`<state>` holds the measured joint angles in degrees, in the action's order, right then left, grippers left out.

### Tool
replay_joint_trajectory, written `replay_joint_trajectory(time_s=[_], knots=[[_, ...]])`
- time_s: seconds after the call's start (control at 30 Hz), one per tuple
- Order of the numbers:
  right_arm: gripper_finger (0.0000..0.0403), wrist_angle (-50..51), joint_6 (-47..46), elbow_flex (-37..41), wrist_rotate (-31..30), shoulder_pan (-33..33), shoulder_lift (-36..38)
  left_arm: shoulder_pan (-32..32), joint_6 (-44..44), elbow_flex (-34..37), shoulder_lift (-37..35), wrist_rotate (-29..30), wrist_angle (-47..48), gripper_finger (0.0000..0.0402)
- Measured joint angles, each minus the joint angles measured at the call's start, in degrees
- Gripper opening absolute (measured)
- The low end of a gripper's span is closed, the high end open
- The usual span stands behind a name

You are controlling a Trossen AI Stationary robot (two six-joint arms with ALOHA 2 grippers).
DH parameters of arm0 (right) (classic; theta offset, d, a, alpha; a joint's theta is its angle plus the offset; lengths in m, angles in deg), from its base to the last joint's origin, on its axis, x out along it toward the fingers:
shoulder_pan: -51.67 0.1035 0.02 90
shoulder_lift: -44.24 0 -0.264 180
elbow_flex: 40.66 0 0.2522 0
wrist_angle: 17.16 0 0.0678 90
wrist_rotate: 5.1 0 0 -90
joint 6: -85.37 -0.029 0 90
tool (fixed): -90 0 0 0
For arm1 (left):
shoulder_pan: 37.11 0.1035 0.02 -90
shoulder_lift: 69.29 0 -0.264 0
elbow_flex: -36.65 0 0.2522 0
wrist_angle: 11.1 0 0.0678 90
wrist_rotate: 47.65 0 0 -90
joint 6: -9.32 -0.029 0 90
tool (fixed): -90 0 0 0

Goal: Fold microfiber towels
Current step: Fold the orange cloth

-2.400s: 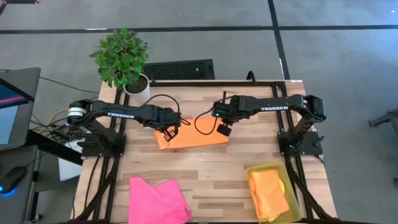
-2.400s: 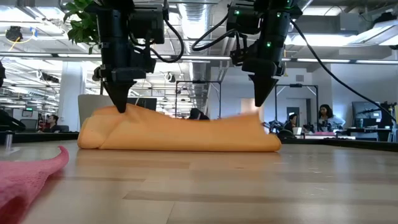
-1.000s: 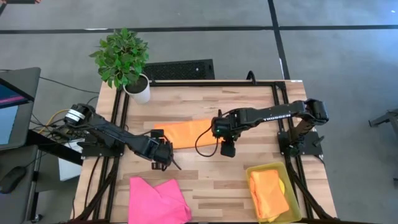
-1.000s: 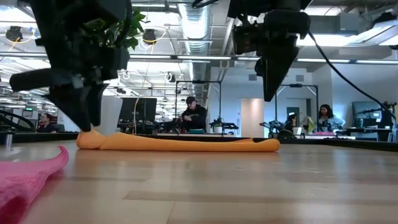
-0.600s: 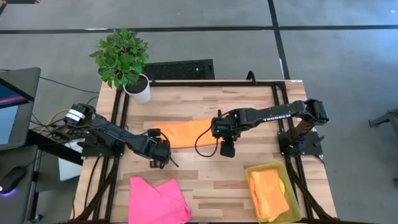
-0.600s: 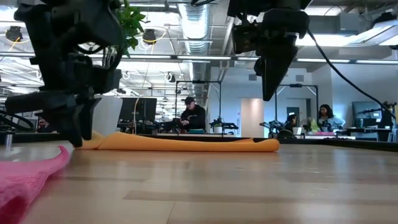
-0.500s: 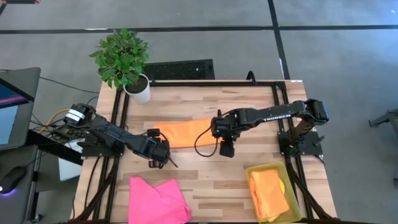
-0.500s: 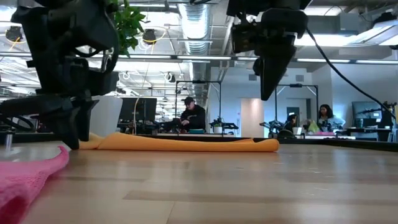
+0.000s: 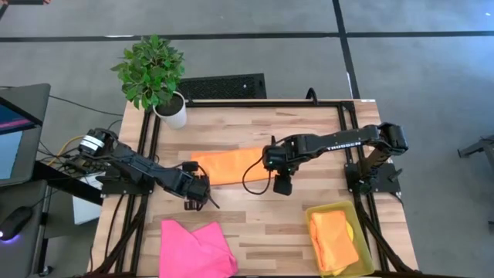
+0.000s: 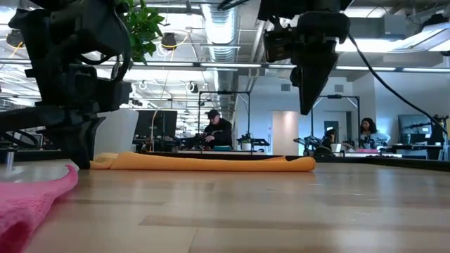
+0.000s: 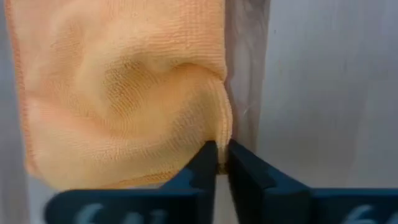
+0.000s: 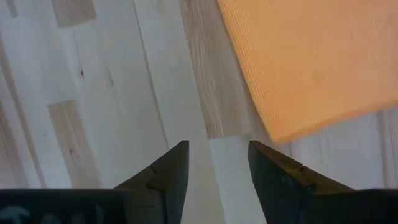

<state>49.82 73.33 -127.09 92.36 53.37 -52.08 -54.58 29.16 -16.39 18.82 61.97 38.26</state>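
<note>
An orange microfiber towel (image 9: pixel 231 166) lies as a flat folded strip across the middle of the table. My left gripper (image 9: pixel 196 193) is down at its left end, shut on the cloth's edge (image 11: pixel 221 163). My right gripper (image 9: pixel 282 185) hangs open above bare wood just off the towel's near right corner (image 12: pixel 280 130), touching nothing. A hot pink towel (image 9: pixel 197 245) lies crumpled at the near left edge. Another orange towel (image 9: pixel 333 238) rests in a yellow bin (image 9: pixel 363 255), with a little yellow cloth (image 9: pixel 351 229) showing beside it. My left gripper pinches the orange towel's long near edge (image 11: pixel 224 134) close to its left end, between its two fingertips (image 11: pixel 205 163). The fingers come steeply from above. The cloth puckers toward them and lies on the table; one layer or several, I cannot tell.
A potted plant (image 9: pixel 154 73) stands at the far left corner. The yellow bin fills the near right corner and the pink towel the near left. Bare wood shows between them and in front of the orange towel (image 10: pixel 211 162).
My left gripper has sunk toward the table and moved toward the near edge, down to the orange towel's left end. The towel, held up before, now lies flat. My right gripper has moved level toward the near edge.
</note>
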Motion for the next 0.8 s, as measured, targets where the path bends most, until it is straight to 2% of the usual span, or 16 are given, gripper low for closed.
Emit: replay_joint_trajectory(time_s=[0.17, 0.37, 0.5, 0.67, 0.8], knots=[[0.0186, 2.8, -1.5, 0.0, 0.0, 0.0, 0.0, 1.4, 1.9, -0.8, 0.0, -2.8, 1.2, 0.0005], [0.0186, 4.2, -2.1, 0.0, -3.9, 0.2, 2.0, 2.2, 2.3, -8.1, -0.1, -3.9, 5.5, 0.0002], [0.0186, 4.8, -3.0, 0.0, -4.9, 0.0, 4.1, 2.2, -2.2, -13.9, 0.0, -3.8, 6.0, 0.0001], [0.0186, 4.8, -3.0, 0.0, -6.8, 0.0, 6.7, 2.8, -9.6, -20.3, 1.2, 0.0, 3.2, 0.0000], [0.0186, 5.1, -3.0, 0.0, -7.9, -0.1, 8.2, 5.0, -17.7, -24.8, 6.0, -2.5, 1.9, 0.0000]])
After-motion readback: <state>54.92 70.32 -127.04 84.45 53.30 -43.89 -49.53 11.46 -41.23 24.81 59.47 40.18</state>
